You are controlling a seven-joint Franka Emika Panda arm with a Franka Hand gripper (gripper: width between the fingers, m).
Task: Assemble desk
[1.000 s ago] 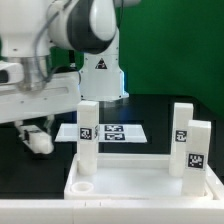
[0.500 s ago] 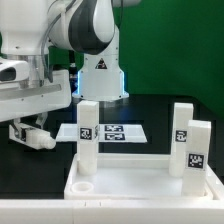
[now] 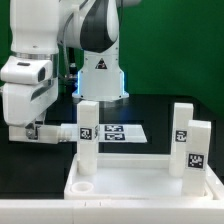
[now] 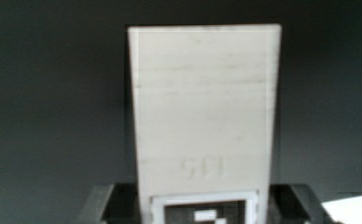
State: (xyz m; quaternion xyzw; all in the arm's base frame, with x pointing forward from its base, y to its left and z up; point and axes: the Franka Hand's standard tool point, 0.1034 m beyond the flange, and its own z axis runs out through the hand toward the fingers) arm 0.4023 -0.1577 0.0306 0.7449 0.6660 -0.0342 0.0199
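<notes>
The white desk top lies at the front with its raised rim up. Three white tagged legs stand in it: one near the exterior view's left and two on its right. The front left corner socket holds nothing. My gripper is left of the desk, above the black table. It is shut on a fourth leg, which lies level and points toward the desk. In the wrist view this leg stretches away from the gripper, with its tag between the dark fingers.
The marker board lies flat on the black table behind the desk. The white cone-shaped robot base stands at the back. My arm's white links hang over the exterior view's left side.
The wrist has turned and risen a little. The held leg now shows as a level bar reaching right toward the left standing leg.
</notes>
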